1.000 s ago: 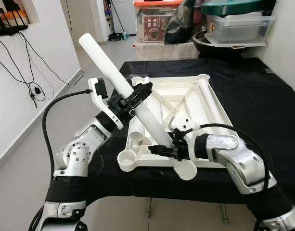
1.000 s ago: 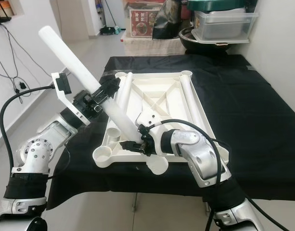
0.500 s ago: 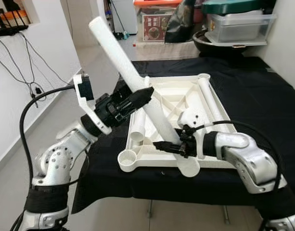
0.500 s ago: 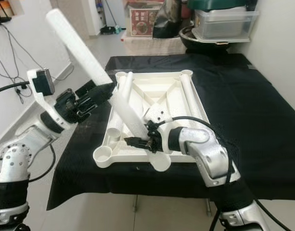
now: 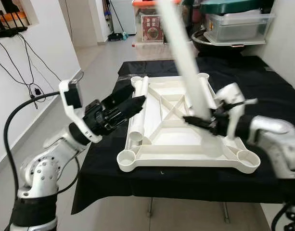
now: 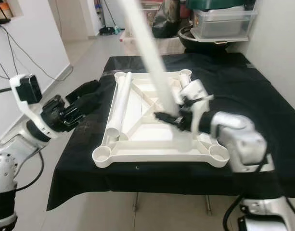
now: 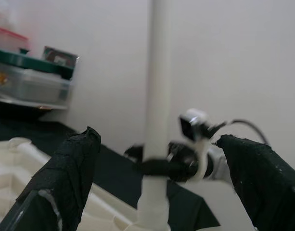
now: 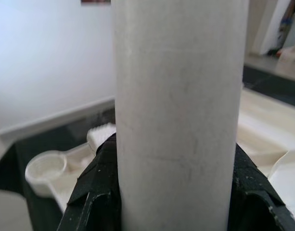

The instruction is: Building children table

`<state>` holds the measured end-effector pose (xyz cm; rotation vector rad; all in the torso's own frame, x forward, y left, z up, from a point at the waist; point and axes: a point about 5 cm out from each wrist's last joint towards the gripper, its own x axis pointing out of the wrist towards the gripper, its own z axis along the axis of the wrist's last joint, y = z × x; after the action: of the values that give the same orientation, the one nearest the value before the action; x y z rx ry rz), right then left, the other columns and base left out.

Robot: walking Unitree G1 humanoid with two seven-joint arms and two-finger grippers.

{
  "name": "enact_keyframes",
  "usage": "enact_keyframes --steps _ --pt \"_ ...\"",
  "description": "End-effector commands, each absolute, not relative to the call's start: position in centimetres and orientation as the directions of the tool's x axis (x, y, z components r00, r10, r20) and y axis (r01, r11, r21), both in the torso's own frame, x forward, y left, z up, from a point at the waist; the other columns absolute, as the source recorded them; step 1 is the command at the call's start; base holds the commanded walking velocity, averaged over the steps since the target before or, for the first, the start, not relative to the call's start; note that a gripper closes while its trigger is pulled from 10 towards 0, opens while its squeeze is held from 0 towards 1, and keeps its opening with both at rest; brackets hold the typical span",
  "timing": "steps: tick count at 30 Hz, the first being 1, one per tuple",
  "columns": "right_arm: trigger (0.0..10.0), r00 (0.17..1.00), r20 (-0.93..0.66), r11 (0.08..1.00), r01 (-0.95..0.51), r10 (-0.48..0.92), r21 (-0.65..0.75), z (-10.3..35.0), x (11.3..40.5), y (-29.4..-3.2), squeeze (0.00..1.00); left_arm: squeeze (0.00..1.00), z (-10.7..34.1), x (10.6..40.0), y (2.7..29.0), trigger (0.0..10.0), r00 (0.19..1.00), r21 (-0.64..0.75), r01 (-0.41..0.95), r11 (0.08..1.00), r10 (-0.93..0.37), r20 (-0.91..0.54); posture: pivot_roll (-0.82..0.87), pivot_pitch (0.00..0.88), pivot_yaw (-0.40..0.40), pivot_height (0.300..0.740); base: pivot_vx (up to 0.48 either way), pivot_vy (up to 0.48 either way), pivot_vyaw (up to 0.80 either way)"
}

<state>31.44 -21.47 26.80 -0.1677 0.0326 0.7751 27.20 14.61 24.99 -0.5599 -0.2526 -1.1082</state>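
A worktop (image 5: 262, 96) draped in black cloth carried the upturned white tabletop (image 5: 178, 132). On the tabletop's left side, a loose white leg (image 5: 139, 108) lay along the rim. Near the tabletop's right side, another white leg (image 5: 183, 57) stood tilted, its upper end leaning away from the robot. The right end effector (image 5: 200, 121) was clenched around this leg's lower part, above the tabletop's right edge. The left end effector (image 5: 125, 103) hovered just off the tabletop's left rim, its fingers (image 7: 70, 178) spread apart and grasping nothing.
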Motion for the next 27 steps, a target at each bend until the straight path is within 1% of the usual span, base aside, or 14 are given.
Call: enact_keyframes --steps 1,4,6,7,8,9,10,13,14,16,18,20,24,27 --pt "0.0 0.718 -0.002 0.714 -0.692 0.696 -0.103 28.4 31.6 -21.5 0.00 0.00 24.6 27.1 15.3 10.0 0.476 -0.290 0.878 0.381 -0.765 0.433 -0.10 0.000 0.052 0.740 0.000 0.000 0.00" --pt "0.0 0.729 0.034 0.728 -0.680 0.684 -0.085 28.9 31.7 -21.7 0.00 0.00 24.3 27.1 15.4 10.0 0.487 -0.293 0.872 0.393 -0.765 0.422 -0.10 0.000 0.052 0.740 0.000 0.000 0.00" --pt "0.0 0.775 0.164 0.786 -0.619 0.610 0.000 30.3 32.8 -22.0 0.00 0.00 23.1 27.1 15.6 10.0 0.524 -0.297 0.849 0.438 -0.769 0.365 -0.09 0.000 0.052 0.740 0.000 0.000 0.00" --pt "0.0 0.786 0.203 0.799 -0.601 0.584 0.029 30.7 33.2 -22.0 0.00 0.00 22.6 27.1 15.5 10.0 0.537 -0.294 0.840 0.455 -0.773 0.338 -0.09 0.000 0.052 0.740 0.000 0.000 0.00" --pt "0.0 0.786 0.203 0.799 -0.601 0.584 0.029 30.7 33.2 -22.0 0.00 0.00 22.6 27.1 15.5 10.0 0.537 -0.294 0.840 0.455 -0.773 0.338 -0.09 0.000 0.052 0.740 0.000 0.000 0.00" --pt "0.0 0.805 0.269 0.819 -0.568 0.529 0.087 30.8 34.0 -21.3 0.00 0.00 21.3 27.2 15.3 10.0 0.573 -0.277 0.816 0.508 -0.775 0.267 -0.07 0.000 0.042 0.740 0.000 0.000 0.00" --pt "0.0 0.811 0.301 0.828 -0.551 0.502 0.103 30.8 34.2 -20.7 0.00 0.00 20.9 27.4 15.3 10.0 0.592 -0.277 0.802 0.530 -0.767 0.247 -0.07 0.000 0.039 0.740 0.000 0.000 0.00" --pt "0.0 0.814 0.331 0.833 -0.540 0.478 0.123 30.6 34.4 -19.7 0.00 0.00 20.5 27.7 15.3 10.0 0.615 -0.282 0.784 0.553 -0.754 0.231 -0.06 0.000 0.039 0.740 0.000 0.000 0.00" --pt "0.0 0.814 0.331 0.833 -0.540 0.478 0.123 30.6 34.4 -19.7 0.00 0.00 20.5 27.7 15.3 10.0 0.615 -0.282 0.784 0.553 -0.754 0.231 -0.06 0.000 0.039 0.740 0.000 0.000 0.00" --pt "0.0 0.812 0.344 0.831 -0.540 0.472 0.133 30.3 34.5 -18.4 0.00 0.00 20.4 27.8 15.3 10.0 0.616 -0.287 0.782 0.553 -0.754 0.227 -0.06 0.000 0.041 0.740 0.000 0.000 0.00" --pt "0.0 0.812 0.344 0.831 -0.540 0.472 0.133 30.3 34.5 -18.4 0.00 0.00 20.4 27.8 15.3 10.0 0.616 -0.287 0.782 0.553 -0.754 0.227 -0.06 0.000 0.041 0.740 0.000 0.000 0.00" --pt "0.0 0.804 0.359 0.820 -0.552 0.475 0.151 30.1 34.5 -17.2 0.00 0.00 19.7 27.6 15.3 10.0 0.601 -0.264 0.792 0.551 -0.779 0.177 -0.06 0.000 0.045 0.740 0.000 0.000 0.00" --pt "0.0 0.801 0.366 0.816 -0.556 0.473 0.160 30.2 34.5 -16.9 0.00 0.00 19.1 27.5 15.2 10.0 0.595 -0.253 0.795 0.551 -0.790 0.146 -0.06 0.000 0.046 0.740 0.000 0.000 0.00" --pt "0.0 0.805 0.397 0.819 -0.542 0.440 0.191 30.7 34.5 -17.2 0.00 0.00 17.7 27.1 14.9 10.0 0.581 -0.236 0.800 0.551 -0.810 0.079 -0.06 0.000 0.053 0.740 0.000 0.000 0.00"
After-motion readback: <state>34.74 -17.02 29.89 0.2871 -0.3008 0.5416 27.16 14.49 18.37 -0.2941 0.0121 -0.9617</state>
